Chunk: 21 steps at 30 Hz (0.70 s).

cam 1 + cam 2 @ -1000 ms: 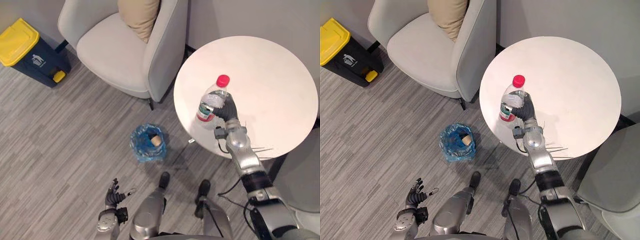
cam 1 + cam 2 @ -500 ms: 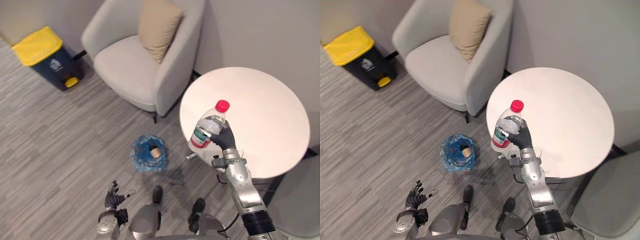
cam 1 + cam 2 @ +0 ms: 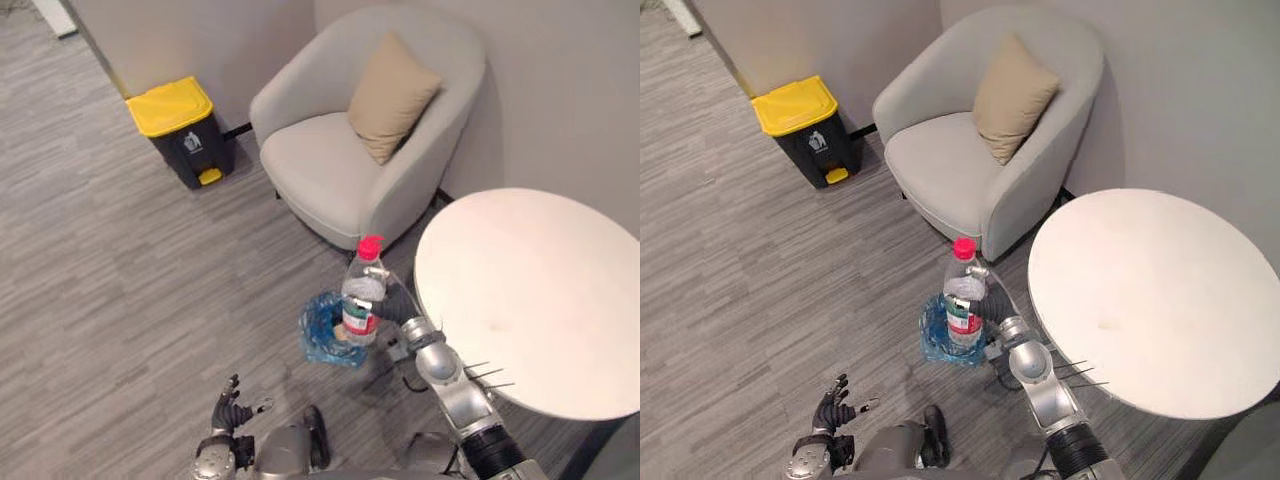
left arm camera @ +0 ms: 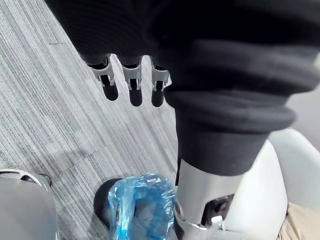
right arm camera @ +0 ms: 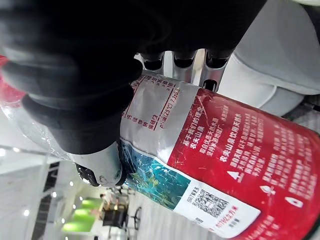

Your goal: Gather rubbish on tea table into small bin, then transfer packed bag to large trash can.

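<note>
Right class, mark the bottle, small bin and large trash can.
bottle (image 3: 362, 292), left eye view, clear body.
small bin (image 3: 315, 336), left eye view, blue bag.
large trash can (image 3: 172, 106), left eye view, yellow lid.

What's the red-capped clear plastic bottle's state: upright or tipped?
Upright: the red-capped clear plastic bottle stands cap-up, the right hand with fingers curled round it, above the blue-bagged small bin.

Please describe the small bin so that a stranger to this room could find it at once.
Find the grey armchair and the round white table. On the floor by the gap between them stands the small bin, lined with a crinkled blue bag. The large trash can by the wall is dark with a yellow lid.
</note>
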### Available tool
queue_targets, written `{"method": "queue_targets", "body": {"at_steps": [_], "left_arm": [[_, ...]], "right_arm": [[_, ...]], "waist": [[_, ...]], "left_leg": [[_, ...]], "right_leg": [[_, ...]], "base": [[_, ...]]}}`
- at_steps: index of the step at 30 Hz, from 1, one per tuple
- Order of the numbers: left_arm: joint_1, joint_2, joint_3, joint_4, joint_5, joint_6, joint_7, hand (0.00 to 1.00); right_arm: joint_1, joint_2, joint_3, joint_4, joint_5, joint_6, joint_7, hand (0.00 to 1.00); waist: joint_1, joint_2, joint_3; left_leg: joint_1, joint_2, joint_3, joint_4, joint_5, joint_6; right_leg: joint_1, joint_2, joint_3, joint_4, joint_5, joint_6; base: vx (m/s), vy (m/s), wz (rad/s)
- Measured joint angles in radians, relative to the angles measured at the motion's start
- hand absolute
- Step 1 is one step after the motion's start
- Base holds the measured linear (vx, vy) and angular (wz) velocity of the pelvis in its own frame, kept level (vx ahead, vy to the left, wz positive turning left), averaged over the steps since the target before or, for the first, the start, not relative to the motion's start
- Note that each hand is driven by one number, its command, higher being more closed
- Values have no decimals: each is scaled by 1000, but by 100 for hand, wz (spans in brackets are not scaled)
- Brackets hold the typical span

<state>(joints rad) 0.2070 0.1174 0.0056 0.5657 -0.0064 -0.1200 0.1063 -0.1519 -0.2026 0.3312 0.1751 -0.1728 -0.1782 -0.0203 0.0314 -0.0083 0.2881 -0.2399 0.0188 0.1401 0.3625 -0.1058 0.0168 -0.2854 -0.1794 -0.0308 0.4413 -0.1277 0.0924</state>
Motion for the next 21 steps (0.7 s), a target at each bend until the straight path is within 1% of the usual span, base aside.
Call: {"method": "queue_targets", "body": {"at_steps": [1,2,3,4,5,6,7,8,9,11,13,14,16,17,18,20,21], "left_arm": [[-17,-12,-6,2,0,2,-1,0],[-40,-28,-6,-16,0,-5,-2,0],[-46,-27,-4,-20,-1,-8,1,0],[-71,-27,1,-21,-3,-8,4,0],[-84,-27,3,-21,-4,-9,5,0],[-101,-24,7,-21,-14,-10,7,0],[-119,-24,5,-18,-30,-11,9,0],[-131,-25,4,-13,-41,-13,9,0],[-176,-25,6,1,-70,-16,14,0],[-205,-31,10,-2,-88,-18,29,0],[-277,-48,44,-21,-108,-22,46,0],[-296,-55,56,-33,-109,-23,52,0],[-361,-74,81,-81,-109,-26,68,0],[-389,-80,86,-112,-110,-31,72,0],[-398,-80,87,-129,-110,-32,73,0],[-425,-88,88,-181,-117,-37,82,0],[-426,-91,88,-194,-119,-37,89,0]], "right_arm": [[-28,-20,0,13,-2,-1,0,100],[-118,-45,3,64,-27,2,-1,100],[-151,-47,4,86,-36,4,-5,100],[-205,-54,2,119,-40,8,-17,100],[-229,-59,2,134,-45,12,-23,100],[-262,-64,2,163,-51,18,-28,100],[-277,-74,1,166,-56,30,-41,100],[-283,-80,0,166,-56,31,-48,100],[-330,-85,-3,196,-56,31,-68,100],[-358,-87,-13,203,-57,36,-81,100],[-424,-89,-23,201,-65,37,-115,100],[-444,-91,-27,199,-64,38,-120,100],[-514,-100,-48,192,-64,50,-155,100],[-560,-106,-65,191,-64,57,-172,100],[-584,-113,-73,191,-64,60,-180,100],[-655,-128,-106,191,-61,75,-212,100],[-667,-133,-115,191,-56,78,-222,100]], "waist": [[-5,26,22],[16,66,57],[25,74,63],[34,89,94],[36,92,117],[38,93,137],[40,91,138],[40,90,139],[42,84,147],[41,83,154],[37,85,164],[37,85,170],[40,86,205],[41,82,218],[41,82,225],[43,81,246],[44,79,248]], "left_leg": [[-28,2,-22,34,-4,-2],[-99,20,-34,66,-5,-9],[-131,22,-36,65,-2,-13],[-168,23,-49,58,10,-31],[-176,24,-55,56,19,-31],[-209,33,-61,63,28,-42],[-258,35,-78,75,31,-46],[-280,33,-86,78,34,-48],[-347,35,-92,98,46,-45],[-400,34,-95,128,47,-46],[-535,37,-102,204,32,-53],[-573,41,-108,229,30,-53],[-688,53,-121,310,16,-53],[-760,61,-122,347,12,-55],[-797,73,-116,364,12,-55],[-919,103,-99,419,13,-55],[-948,108,-96,434,15,-57]], "right_leg": [[-2,-5,-24,17,-2,3],[-60,9,-30,29,2,-5],[-95,13,-30,39,4,-8],[-133,13,-40,48,8,-15],[-140,15,-48,49,10,-18],[-165,22,-59,61,11,-25],[-208,22,-77,82,4,-35],[-228,21,-83,91,1,-39],[-301,19,-87,132,-6,-48],[-357,14,-86,172,-17,-54],[-490,4,-91,261,-40,-62],[-524,4,-95,285,-45,-65],[-625,2,-109,362,-66,-78],[-694,0,-112,405,-81,-78],[-728,0,-117,423,-85,-79],[-845,-15,-130,498,-101,-91],[-875,-18,-132,517,-105,-95]], "base": [[-33,-87,62],[-58,-74,31],[-78,-79,19],[-44,-77,19],[-57,-105,30],[-69,-103,31],[-66,-101,34],[-42,-102,34],[-28,-78,21],[-61,-56,14],[-134,-48,19],[-151,-48,17],[-137,-49,24],[-134,-57,25],[-156,-86,28],[-128,-105,29],[-92,-87,26]]}}
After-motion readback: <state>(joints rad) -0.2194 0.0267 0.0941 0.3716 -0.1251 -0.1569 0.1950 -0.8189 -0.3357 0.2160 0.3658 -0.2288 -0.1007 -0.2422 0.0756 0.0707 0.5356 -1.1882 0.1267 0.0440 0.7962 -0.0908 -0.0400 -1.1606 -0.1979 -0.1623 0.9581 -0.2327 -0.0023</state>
